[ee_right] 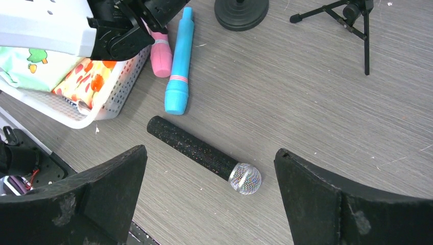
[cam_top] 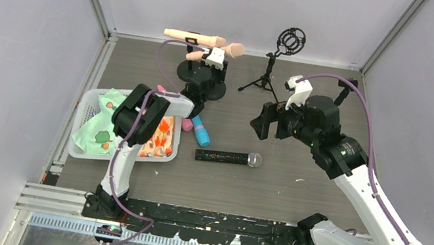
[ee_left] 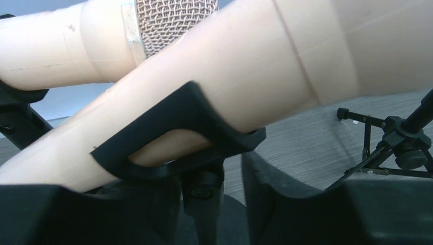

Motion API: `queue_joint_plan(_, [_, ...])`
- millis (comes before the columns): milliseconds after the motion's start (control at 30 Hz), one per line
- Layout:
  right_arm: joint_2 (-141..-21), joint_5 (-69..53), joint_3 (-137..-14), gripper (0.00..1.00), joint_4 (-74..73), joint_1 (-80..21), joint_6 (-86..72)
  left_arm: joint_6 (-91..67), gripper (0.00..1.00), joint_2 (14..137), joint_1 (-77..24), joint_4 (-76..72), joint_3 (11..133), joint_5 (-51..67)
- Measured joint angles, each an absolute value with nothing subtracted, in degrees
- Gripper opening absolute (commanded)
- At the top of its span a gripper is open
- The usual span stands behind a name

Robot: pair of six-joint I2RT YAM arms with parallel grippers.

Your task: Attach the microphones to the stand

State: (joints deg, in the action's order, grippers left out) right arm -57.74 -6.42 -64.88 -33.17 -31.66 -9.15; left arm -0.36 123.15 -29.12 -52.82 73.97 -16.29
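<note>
At far middle of desk [cam_top: 296,189], on round-base stand [cam_top: 200,86], shows lower peach microphone [ee_left: 286,66] lying tilted in black clip [ee_left: 173,127], second peach microphone [ee_left: 51,46] just behind it. Step in hand, by judgement: seating and letting go. Press body down until snug in clip, then open wider and back out straight toward near side, without nudging either microphone or tipping stand. Shows left jaws partly apart, flanking clip's stem below lower peach microphone, clamped on nothing; cannot tell whether touching its body. Shows right jaws spread wide, holding nothing, hovering above black microphone [ee_right: 196,148] flat on desk at middle. Finds blue microphone [ee_right: 179,61] lying on near side of stand, close to basket [cam_top: 90,98], well apart from tripod stand [cam_top: 269,71] at far right.
</note>
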Motion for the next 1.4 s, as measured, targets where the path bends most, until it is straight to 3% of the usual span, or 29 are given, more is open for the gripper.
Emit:
queue_joint_plan(133, [-57.74, -6.04, -64.82, 1.0, -33.01, -31.66, -9.21, -1.45, 0.63, 123.11, -29.12, -52.38, 73.69, -15.46])
queue_joint_plan(333, [-57.56, -4.21, -64.12, 1.0, -32.64, -31.66, -9.67, -3.11, 0.71, 120.57, -29.21, -52.12, 68.64, -14.31])
queue_joint_plan(733, [-56.53, 4.93, -59.86, 1.0, -28.16, -31.66, -13.56, -7.11, 0.73, 103.53, -32.95, -47.68, 57.08, -18.7])
queue_joint_plan(1100, [-56.95, 19.49, -59.53, 1.0, -25.3, -30.22, -20.23, -15.16, 0.84, 88.73, -35.62, -22.28, 56.95, -23.42])
queue_joint_plan(1400, [-62.37, 20.12, -60.84, 1.0, -25.45, -12.08, -27.0, -18.87, 0.85, 77.73, -35.55, 2.31, 57.21, -24.47])
